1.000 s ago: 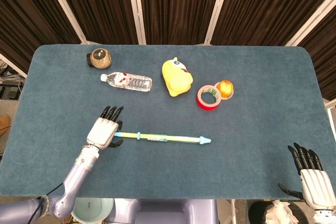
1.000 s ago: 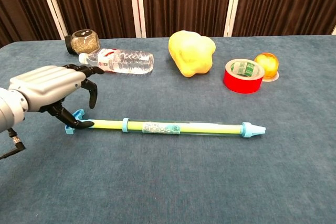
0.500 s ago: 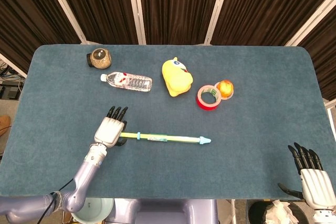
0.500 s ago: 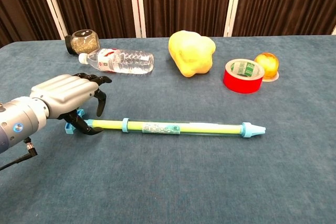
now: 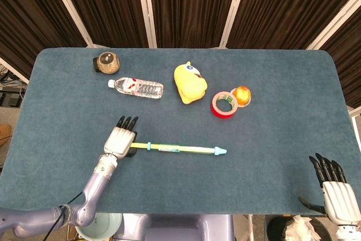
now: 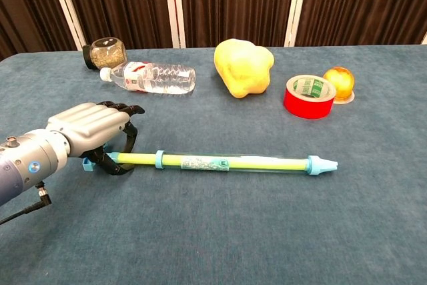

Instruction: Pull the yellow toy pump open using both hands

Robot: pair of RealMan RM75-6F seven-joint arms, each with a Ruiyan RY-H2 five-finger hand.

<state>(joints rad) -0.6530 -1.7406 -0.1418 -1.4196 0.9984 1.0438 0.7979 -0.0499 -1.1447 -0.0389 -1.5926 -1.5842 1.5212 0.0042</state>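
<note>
The yellow toy pump (image 5: 180, 149) (image 6: 227, 162) lies flat near the table's front, its blue nozzle pointing right and its blue handle (image 6: 87, 163) at the left end. My left hand (image 5: 120, 139) (image 6: 90, 128) hovers low over that handle end. Its fingers (image 6: 131, 139) arch over the rod on the far side and the thumb curls under on the near side, with a gap still showing around the rod. My right hand (image 5: 334, 189) shows only in the head view, off the table's front right corner, fingers straight and apart, holding nothing.
At the back of the blue table (image 5: 282, 139) are a round jar (image 5: 106, 62), a lying water bottle (image 5: 138, 87), a yellow duck toy (image 5: 189, 82), a red tape roll (image 5: 224, 104) and an orange ball (image 5: 242, 95).
My left hand has slid right and dropped lower over the pump's handle end, its fingers curling closer around the rod. The pump and the right hand have not moved.
</note>
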